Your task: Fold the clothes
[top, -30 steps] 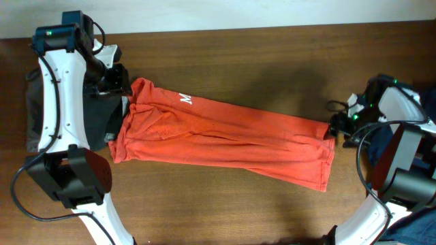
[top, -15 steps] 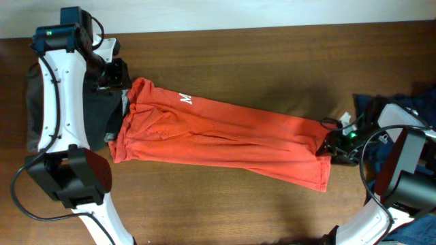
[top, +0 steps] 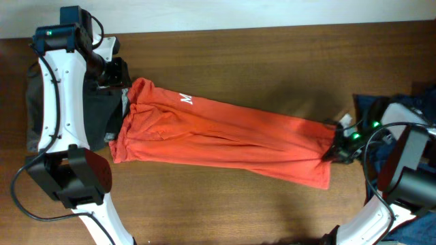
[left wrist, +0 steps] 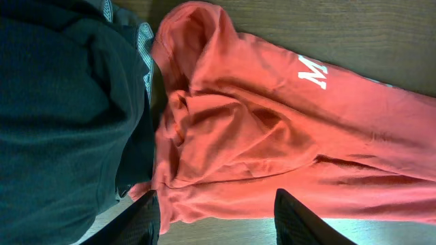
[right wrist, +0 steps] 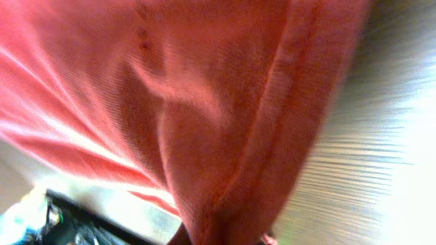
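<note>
The clothes' orange-red T-shirt (top: 218, 139) lies as a long band from the upper left to the lower right of the table, white lettering (top: 185, 99) near its left end. My right gripper (top: 333, 150) is shut on the shirt's right hem; in the right wrist view the bunched cloth (right wrist: 225, 136) fills much of the frame and hides the fingers. My left gripper (top: 117, 76) hovers open over the shirt's left end (left wrist: 225, 129), with nothing between its fingers (left wrist: 146, 221).
A heap of dark grey and black garments (top: 102, 116) lies under the left arm, against the shirt's left edge (left wrist: 61, 116). Navy cloth (top: 368, 103) sits by the right arm at the table's right edge. Bare wood shows behind and in front of the shirt.
My right gripper has come down the shirt's right hem and shut on it, bunching that corner. The left gripper has stayed open and barely shifted.
</note>
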Motion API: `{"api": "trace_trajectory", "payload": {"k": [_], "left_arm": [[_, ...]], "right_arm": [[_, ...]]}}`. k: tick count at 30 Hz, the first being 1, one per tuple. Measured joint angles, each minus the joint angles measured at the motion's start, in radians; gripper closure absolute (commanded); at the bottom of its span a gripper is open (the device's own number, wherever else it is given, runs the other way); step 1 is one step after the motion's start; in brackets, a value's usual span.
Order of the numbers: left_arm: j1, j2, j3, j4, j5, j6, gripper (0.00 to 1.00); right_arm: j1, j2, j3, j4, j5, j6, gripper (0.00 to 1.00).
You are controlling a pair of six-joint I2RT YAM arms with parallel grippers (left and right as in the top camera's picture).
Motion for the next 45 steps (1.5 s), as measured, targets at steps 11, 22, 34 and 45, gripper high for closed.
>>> {"api": "trace_trajectory", "payload": {"k": [11,22,34,45], "left_arm": [[0.0,0.0,0.0,0.001,0.0,0.0,0.46],[0.0,-0.002,0.0,0.0,0.015,0.0,0.46],[0.0,-0.004,0.0,0.0,0.019,0.0,0.46],[0.0,-0.004,0.0,-0.007,0.019,0.0,0.46]], "right_arm": [[-0.038,-0.013,0.345,-0.159,0.132,0.085,0.96],[0.491,-0.013,0.347,-0.137,0.135,0.149,0.96],[0.886,0.006,0.347,0.159,0.122,0.394,0.46],[0.819,0.019,0.347,0.126,0.108,0.425,0.96]]}}
